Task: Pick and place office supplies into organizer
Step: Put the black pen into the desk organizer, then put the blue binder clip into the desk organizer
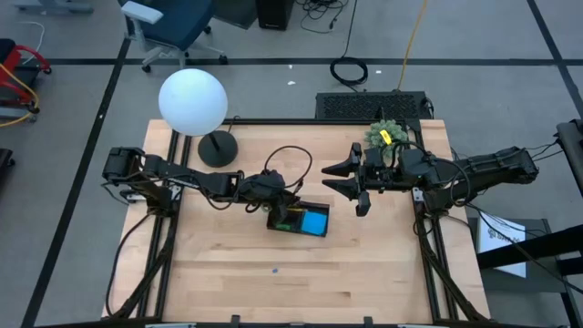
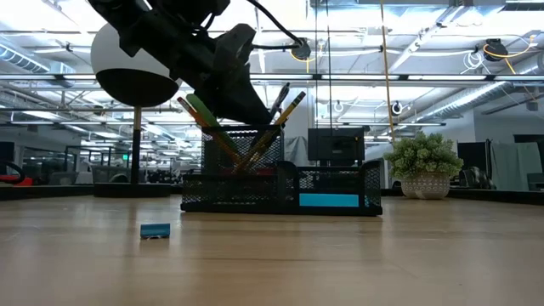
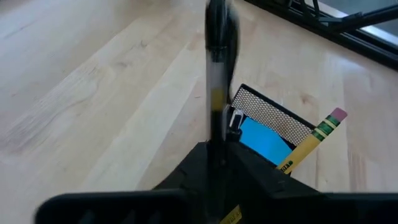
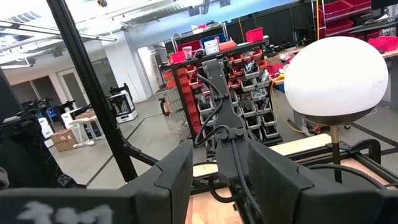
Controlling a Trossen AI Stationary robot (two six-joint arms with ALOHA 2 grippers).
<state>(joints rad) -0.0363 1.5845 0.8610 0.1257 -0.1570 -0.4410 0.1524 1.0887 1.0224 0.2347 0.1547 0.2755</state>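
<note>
The black mesh organizer (image 1: 293, 219) stands mid-table with a blue square pad (image 1: 315, 222) in its low front part. Pencils and pens (image 2: 255, 136) lean in its taller back section (image 2: 242, 157); one pencil (image 3: 310, 142) shows in the left wrist view. My left gripper (image 1: 273, 196) hangs just over that back section, shut on a dark pen (image 3: 215, 74). My right gripper (image 1: 351, 178) waits open, raised above the table to the organizer's right. A tiny eraser (image 2: 155, 230) lies flat on the table, nearer the front edge. My left gripper has the dark pen between its two fingers, which close on the pen's shaft (image 3: 215, 146) from both sides. The fingers slant down from the table's left and lie across the pen. The pen stands up from the hold; its lower end is hidden by the gripper.
A lamp with a white globe (image 1: 192, 101) and a round black base (image 1: 218, 148) stands at the far left. A green plant ball (image 1: 383, 135) sits at the far right. Bare wood lies between the organizer and the near edge.
</note>
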